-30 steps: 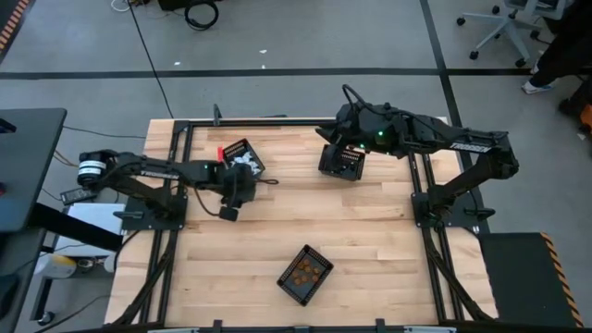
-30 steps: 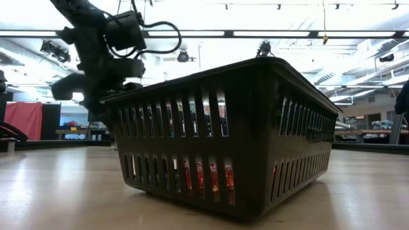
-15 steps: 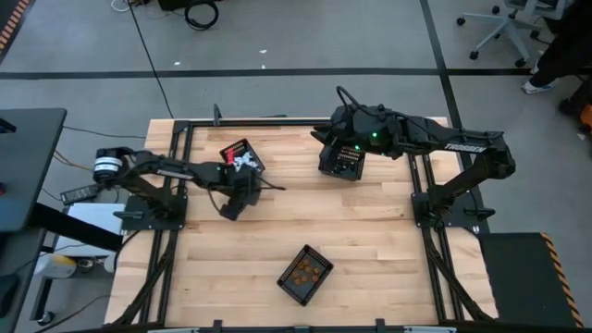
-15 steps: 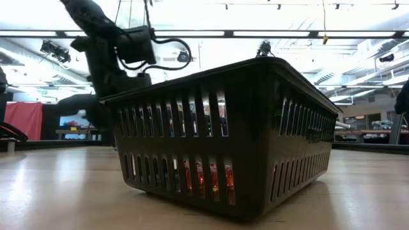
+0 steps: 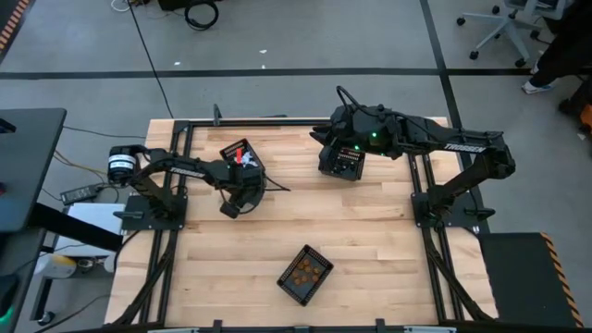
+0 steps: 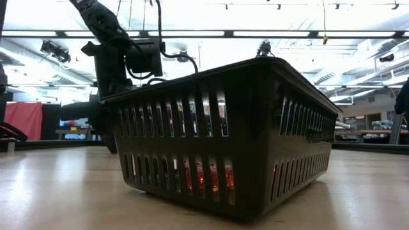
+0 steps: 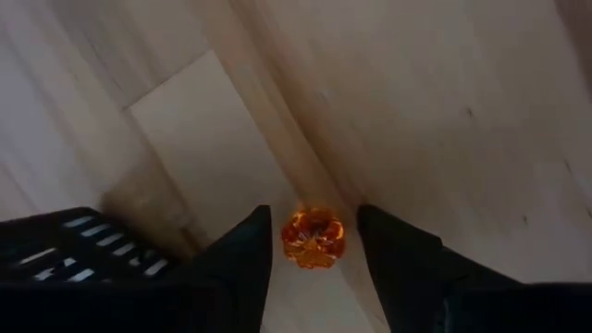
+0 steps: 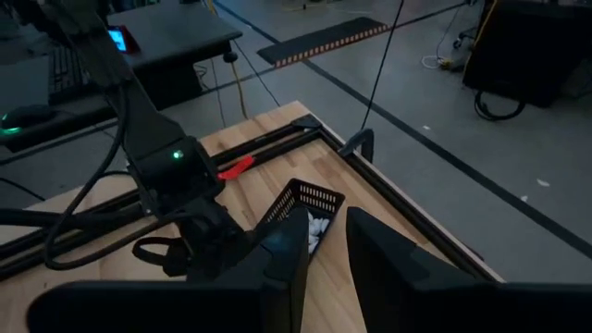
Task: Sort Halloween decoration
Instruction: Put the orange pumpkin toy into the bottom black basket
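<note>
The left gripper (image 7: 313, 242), partly open, straddles an orange trinket (image 7: 313, 238) (seemingly ungripped) on the table (image 7: 444, 111).

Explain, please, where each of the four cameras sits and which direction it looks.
High: above, looking straight down; both arms, three baskets.
Low: table height, looking across at the near basket; left arm behind.
Left wrist: looks down at the table; left pincer open around an orange trinket.
Right wrist: looks across, past right pincer, to the left arm.
Shared: white-filled basket, high and right wrist.

Three mesh baskets (image 5: 305, 274), two arms (image 5: 185, 170), one orange trinket (image 7: 313, 238) between fingers.
</note>
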Motion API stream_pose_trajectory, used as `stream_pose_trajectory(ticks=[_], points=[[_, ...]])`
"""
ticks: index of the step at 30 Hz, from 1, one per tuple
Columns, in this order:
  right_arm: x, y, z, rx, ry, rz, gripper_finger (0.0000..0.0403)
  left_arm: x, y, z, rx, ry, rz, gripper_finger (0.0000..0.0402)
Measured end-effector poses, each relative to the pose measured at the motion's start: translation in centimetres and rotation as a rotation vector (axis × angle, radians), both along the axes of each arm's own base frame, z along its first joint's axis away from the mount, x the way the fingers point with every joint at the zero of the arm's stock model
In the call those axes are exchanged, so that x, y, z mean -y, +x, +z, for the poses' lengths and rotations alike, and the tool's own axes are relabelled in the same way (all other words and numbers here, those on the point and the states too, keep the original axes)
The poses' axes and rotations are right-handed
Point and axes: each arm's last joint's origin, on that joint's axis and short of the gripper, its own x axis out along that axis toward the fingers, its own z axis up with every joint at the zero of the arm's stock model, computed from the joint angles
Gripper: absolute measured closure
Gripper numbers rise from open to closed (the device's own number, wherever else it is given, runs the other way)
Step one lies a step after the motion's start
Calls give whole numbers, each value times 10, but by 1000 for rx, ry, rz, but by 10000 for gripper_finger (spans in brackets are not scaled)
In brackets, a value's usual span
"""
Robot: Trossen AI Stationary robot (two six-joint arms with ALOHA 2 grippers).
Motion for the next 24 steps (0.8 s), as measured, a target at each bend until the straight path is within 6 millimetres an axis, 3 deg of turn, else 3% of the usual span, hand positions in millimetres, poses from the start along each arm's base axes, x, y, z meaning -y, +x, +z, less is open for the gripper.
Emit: stream_pose_trajectory(ticks=[17, 24], points=[[-3, 0, 1, 4, -5, 14, 320, -4, -7, -2, -57, -31, -3, 312], [-4, 1, 1, 4, -5, 15, 320, -2, -1, 2, -27, -27, 29, 323]])
